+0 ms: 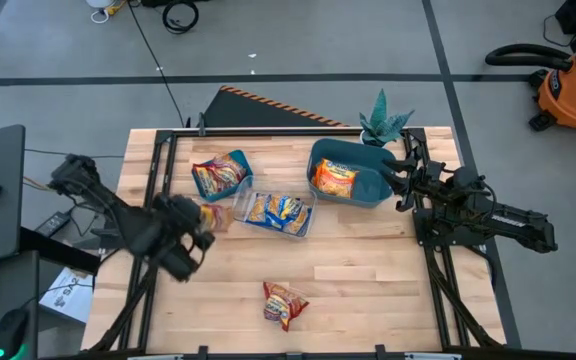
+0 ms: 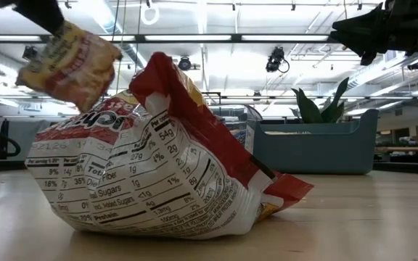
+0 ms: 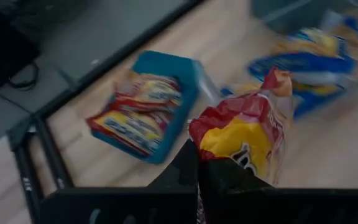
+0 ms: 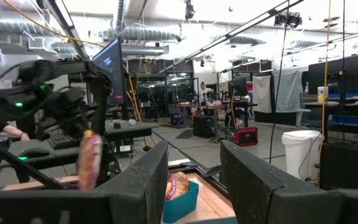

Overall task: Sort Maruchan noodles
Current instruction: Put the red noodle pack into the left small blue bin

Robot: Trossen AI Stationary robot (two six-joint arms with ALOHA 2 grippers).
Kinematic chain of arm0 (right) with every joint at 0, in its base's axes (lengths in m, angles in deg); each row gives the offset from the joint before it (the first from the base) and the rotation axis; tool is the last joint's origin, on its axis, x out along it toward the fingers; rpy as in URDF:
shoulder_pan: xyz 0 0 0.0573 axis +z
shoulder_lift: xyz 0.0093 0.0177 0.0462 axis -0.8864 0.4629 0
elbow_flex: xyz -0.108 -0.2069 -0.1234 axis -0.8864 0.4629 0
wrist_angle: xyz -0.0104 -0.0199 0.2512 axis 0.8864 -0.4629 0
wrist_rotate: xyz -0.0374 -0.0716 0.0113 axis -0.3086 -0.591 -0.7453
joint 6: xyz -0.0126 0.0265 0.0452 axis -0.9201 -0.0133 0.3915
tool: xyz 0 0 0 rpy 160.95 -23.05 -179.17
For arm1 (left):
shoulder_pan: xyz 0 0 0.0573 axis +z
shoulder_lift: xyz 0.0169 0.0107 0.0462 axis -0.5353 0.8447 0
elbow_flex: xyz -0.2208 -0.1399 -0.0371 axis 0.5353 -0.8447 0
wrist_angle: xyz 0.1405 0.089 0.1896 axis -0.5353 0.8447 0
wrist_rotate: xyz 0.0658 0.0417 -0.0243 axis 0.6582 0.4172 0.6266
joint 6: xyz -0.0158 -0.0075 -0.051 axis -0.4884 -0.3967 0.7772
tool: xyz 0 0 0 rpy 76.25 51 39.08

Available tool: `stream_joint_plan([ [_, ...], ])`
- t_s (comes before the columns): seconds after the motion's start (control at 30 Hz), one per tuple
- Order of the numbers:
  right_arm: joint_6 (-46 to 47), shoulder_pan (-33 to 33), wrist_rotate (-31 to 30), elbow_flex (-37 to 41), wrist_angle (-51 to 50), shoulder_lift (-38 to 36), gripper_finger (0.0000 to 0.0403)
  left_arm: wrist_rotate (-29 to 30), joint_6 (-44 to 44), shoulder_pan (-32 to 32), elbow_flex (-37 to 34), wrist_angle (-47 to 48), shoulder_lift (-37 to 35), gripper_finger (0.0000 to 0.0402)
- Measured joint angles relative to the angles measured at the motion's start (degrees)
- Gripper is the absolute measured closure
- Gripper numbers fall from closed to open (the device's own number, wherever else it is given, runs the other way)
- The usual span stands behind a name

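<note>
Currently a red-and-yellow packet [image 3: 244, 134] is clamped in the left gripper [image 3: 197, 165], with the small teal bin [image 1: 240, 160] of matching packets lying at about one o'clock, close by.

Left pincer [image 1: 206, 222] shut on a red-and-yellow packet [image 1: 214, 216], right pincer [image 1: 393, 172] over large teal bin [image 1: 368, 190]

left end effector [image 1: 204, 225]: raised over table, fingers clamped | right end effector [image 1: 396, 172]: raised at far right, fingers apart

Two dark jointed arms, matte black left claw [image 3: 199, 180], blocky fingers
</note>
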Motion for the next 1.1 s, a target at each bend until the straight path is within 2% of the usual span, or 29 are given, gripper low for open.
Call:
stream_joint_plan([
  [0.4, -0.1, 0.0, -0.3, 0.0, 0.0, 0.0, 0.025, 9.3, -7.8, 19.6, -7.5, -2.3, -11.3, 0.04],
  [0.57, -0.1, 0.0, -0.3, 0.0, 0.0, 0.0, 0.025, 10.5, -16.5, 27.5, -11.6, -11.9, -13.4, 0.04],
  [0.73, -0.2, 0.0, -0.4, 0.0, 0.0, 0.0, 0.025, 10.3, -29.7, 34.5, -14.6, -25.1, -13.6, 0.04],
  [0.83, -0.1, 0.0, -0.4, 0.0, 0.0, 0.0, 0.025, 7.3, -38.1, 39.5, -15.1, -32.8, -13.6, 0.04],
  [0.97, -0.2, 0.0, -0.4, 0.0, 0.0, 0.0, 0.025, -0.4, -50.5, 46.0, -15.1, -42.3, -13.5, 0.04],
  [1.1, 0.0, 0.0, -0.4, 0.0, 0.0, 0.0, 0.025, -7.6, -54.9, 51.9, -15.1, -41.8, -13.5, 0.04],
])
